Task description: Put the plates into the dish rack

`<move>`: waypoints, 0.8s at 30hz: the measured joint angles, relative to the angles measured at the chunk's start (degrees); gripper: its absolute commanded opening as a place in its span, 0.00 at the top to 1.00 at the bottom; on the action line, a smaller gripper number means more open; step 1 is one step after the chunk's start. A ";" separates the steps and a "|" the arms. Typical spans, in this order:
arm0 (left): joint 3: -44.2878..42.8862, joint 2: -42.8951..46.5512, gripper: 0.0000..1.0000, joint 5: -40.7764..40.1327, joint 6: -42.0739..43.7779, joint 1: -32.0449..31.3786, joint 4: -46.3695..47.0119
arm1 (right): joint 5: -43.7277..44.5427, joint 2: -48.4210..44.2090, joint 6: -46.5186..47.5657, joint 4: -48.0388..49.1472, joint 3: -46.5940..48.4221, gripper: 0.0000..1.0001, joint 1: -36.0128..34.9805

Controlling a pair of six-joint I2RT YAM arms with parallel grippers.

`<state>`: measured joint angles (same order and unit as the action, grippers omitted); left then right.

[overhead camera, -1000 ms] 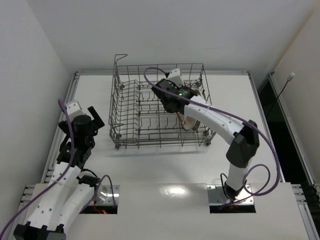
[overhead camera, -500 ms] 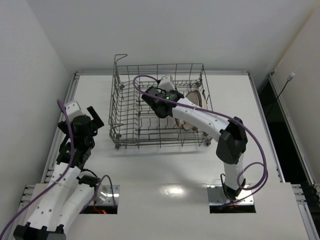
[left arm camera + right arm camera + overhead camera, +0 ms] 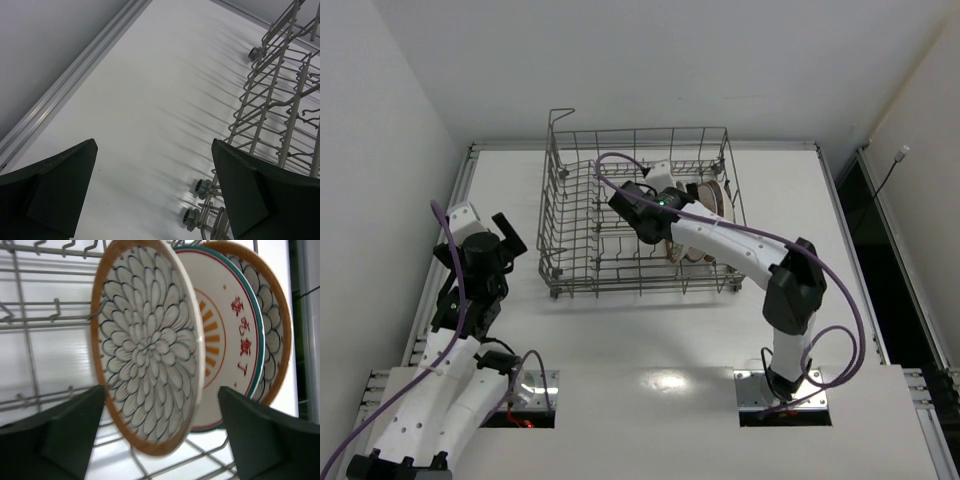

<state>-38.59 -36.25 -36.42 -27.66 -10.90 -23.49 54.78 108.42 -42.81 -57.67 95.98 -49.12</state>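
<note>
Orange-and-white plates (image 3: 225,340) stand upright at the 3 o'clock side of the dish rack (image 3: 552,200), yet the right gripper (image 3: 160,407), jaws spread astride the nearest petal plate (image 3: 147,345) (left gripper (image 3: 154,150) gapes idle at 9 o'clock), could clip its rim on withdrawal and topple it.

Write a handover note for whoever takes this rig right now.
Grippers: left gripper open, empty, over the table left of the dish rack. The right gripper is open inside the rack, fingers either side of the front petal plate.
Plates: front petal plate, medallion plate and rear petal plate all stand upright in the rack.
Done: loading looks complete.
Left: probably just back the right arm out without bumping the front plate.
</note>
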 measured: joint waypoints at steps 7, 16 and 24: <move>0.00 0.13 0.00 -0.02 0.00 0.00 -0.09 | -3.41 -11.41 1.95 0.72 -1.18 0.00 1.05; 0.00 1.11 0.00 0.92 0.04 -0.02 -0.09 | -8.79 -29.20 11.30 4.50 -0.96 0.00 3.65; 0.00 1.11 0.00 2.80 0.22 -0.57 0.00 | -6.75 -42.47 13.18 5.81 -9.31 0.00 3.87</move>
<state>-38.59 -35.14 -33.63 -27.44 -11.46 -23.49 48.03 65.95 -29.63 -51.86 86.67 -45.25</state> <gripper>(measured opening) 0.995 1.001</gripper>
